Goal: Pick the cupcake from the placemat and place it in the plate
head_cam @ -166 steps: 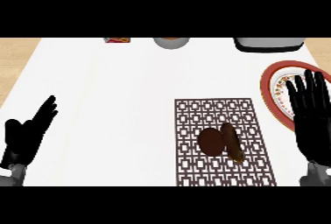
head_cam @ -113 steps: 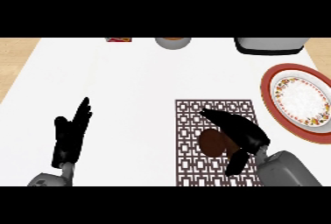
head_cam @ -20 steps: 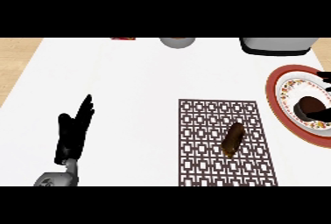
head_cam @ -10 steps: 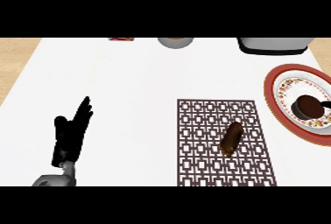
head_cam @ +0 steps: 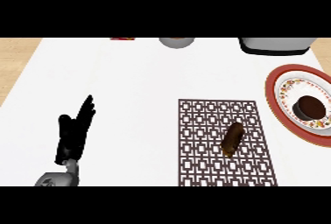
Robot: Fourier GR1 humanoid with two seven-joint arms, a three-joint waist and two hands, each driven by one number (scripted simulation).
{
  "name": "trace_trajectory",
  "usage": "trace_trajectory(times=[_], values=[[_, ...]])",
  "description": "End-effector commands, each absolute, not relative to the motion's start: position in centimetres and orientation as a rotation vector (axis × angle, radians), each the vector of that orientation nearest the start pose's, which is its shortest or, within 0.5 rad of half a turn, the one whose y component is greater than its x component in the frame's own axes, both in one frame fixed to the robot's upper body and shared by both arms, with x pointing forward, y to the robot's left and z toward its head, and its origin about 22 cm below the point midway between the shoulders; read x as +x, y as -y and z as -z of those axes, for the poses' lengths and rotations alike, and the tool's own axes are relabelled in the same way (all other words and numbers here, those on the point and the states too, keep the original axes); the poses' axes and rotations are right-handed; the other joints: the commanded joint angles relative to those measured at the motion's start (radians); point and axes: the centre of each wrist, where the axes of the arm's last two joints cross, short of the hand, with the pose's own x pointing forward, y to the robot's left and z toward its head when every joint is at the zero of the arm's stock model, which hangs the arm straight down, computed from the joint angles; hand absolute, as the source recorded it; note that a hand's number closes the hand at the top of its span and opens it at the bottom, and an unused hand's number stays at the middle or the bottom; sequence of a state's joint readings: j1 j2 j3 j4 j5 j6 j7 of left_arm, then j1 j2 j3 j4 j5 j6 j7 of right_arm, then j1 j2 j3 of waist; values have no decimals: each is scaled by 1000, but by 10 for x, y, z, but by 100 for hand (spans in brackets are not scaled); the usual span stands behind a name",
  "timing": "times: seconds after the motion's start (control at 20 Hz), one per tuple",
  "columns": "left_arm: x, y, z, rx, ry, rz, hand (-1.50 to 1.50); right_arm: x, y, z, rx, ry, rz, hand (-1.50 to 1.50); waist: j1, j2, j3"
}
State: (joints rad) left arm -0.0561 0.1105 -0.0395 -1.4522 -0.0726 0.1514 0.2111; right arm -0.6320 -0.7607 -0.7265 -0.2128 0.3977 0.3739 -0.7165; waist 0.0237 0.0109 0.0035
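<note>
Job apparently done: cupcake (head_cam: 310,107) inside the plate (head_cam: 272,94), at the desk's right edge.

Near the left edge, resting with fingers straight and open, holding nothing: the left hand (head_cam: 73,133). No sign of the right hand in view, so no telling the state of its fingers. Alone on the placemat (head_cam: 207,113), around the middle: a long brown pastry (head_cam: 233,139). Likely risks from here: tipping the cupcake or nudging it onto the rim with a careless pass over the plate; taking the pastry for a second target; shoving the plate, close to the desk's edge.
</note>
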Motion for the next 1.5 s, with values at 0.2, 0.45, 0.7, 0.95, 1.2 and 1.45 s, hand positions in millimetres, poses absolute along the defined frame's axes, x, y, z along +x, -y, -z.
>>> trace_trajectory(times=[0.2,0.45,0.7,0.95,1.2,1.45], values=[[245,-236,17,222,1308,46,0,292,513,-25,-438,1702,-95,-150,2,-2,0],[258,-238,-1,241,1308,53,0,285,512,-14,-498,1620,-113,-150,4,0,0],[265,-234,5,241,1321,52,0,277,514,-8,-548,1596,-111,-150,2,2,0],[245,-240,22,222,1307,57,0,289,508,-13,-579,1581,-84,-150,8,0,0],[254,-239,11,221,1296,45,0,264,531,-17,-637,1540,-101,-150,15,6,2],[251,-249,19,226,1305,49,0,256,535,-14,-649,1535,-91,-150,8,2,1]])
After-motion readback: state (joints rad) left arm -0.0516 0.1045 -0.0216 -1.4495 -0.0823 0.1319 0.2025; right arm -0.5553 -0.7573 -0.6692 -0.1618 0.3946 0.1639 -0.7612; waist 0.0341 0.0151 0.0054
